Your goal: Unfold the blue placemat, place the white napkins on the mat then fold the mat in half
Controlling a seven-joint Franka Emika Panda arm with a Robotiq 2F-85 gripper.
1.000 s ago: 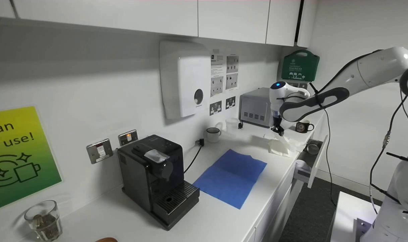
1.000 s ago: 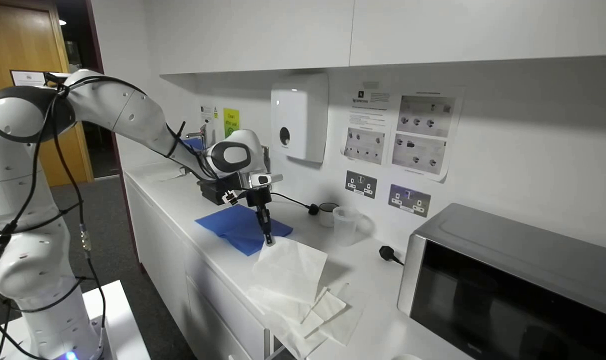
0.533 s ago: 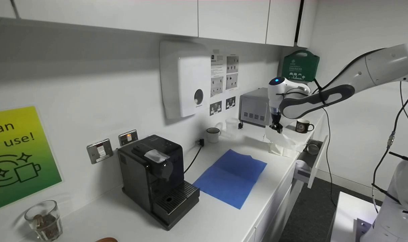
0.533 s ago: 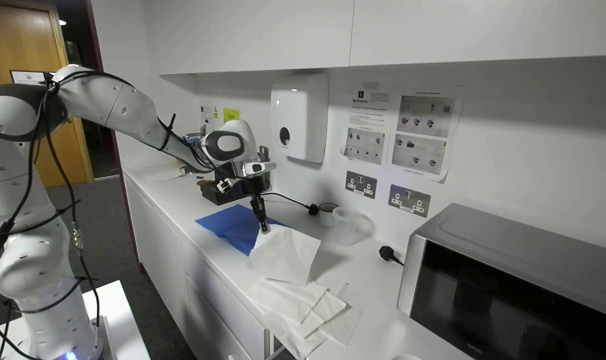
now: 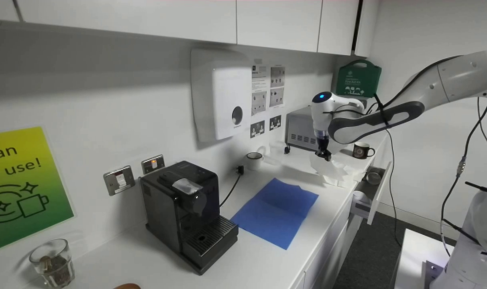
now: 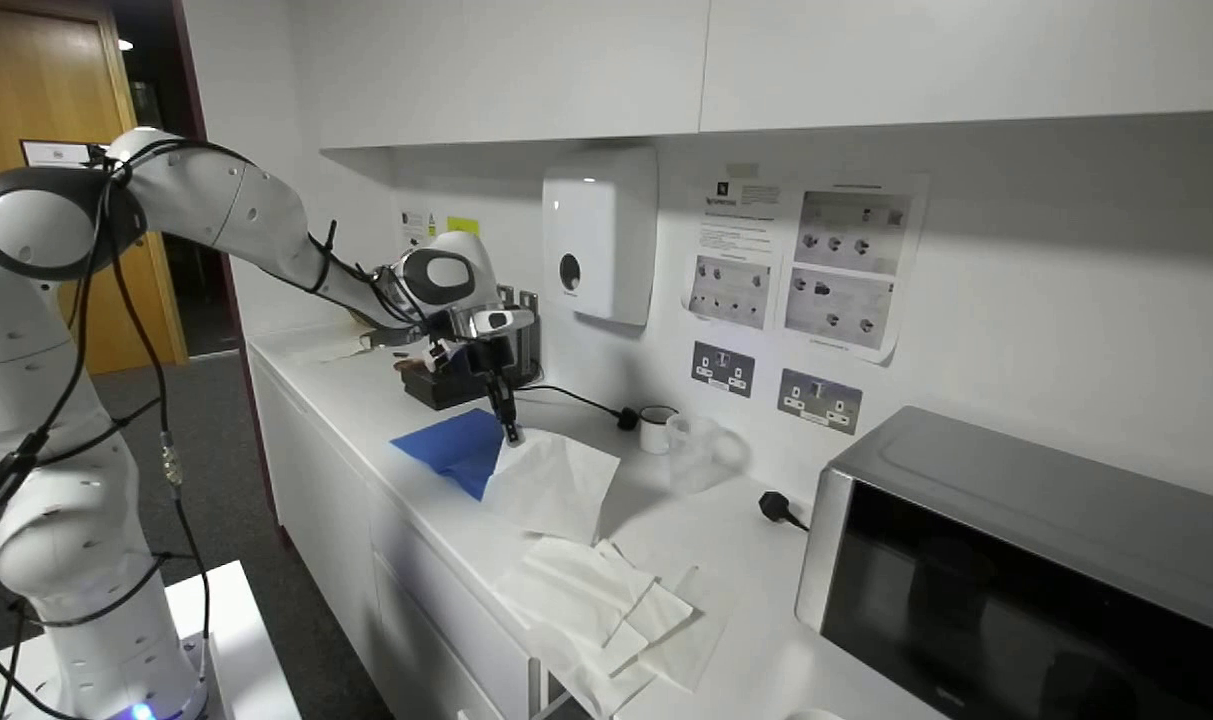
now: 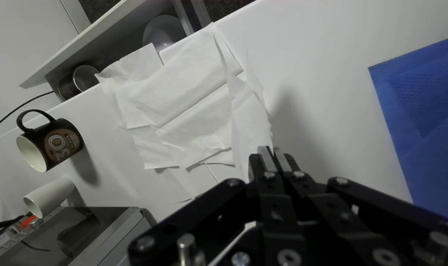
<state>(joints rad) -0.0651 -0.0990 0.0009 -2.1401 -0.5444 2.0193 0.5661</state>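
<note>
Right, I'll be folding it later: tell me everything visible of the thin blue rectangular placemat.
The thin blue rectangular placemat looks like plain paper or cloth. It lies unfolded on the smooth white countertop, faintly creased across the middle, one edge slightly wavy. One corner sits beside the black boxy coffee machine; whether they touch, I can't tell.

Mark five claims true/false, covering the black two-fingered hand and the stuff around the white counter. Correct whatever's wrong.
1. The black two-fingered hand is shut on a thin white paper-like napkin. True.
2. The plain blue rectangular mat is folded over the other white napkins. False: the mat lies spread out, and those napkins lie apart from it on the white counter.
3. The black mug with a round brown print lies on its side. False: the mug stands upright.
4. A white box-shaped dispenser is mounted above the counter. True.
5. The white drawer below the counter is shut. False: the drawer stands open.
</note>
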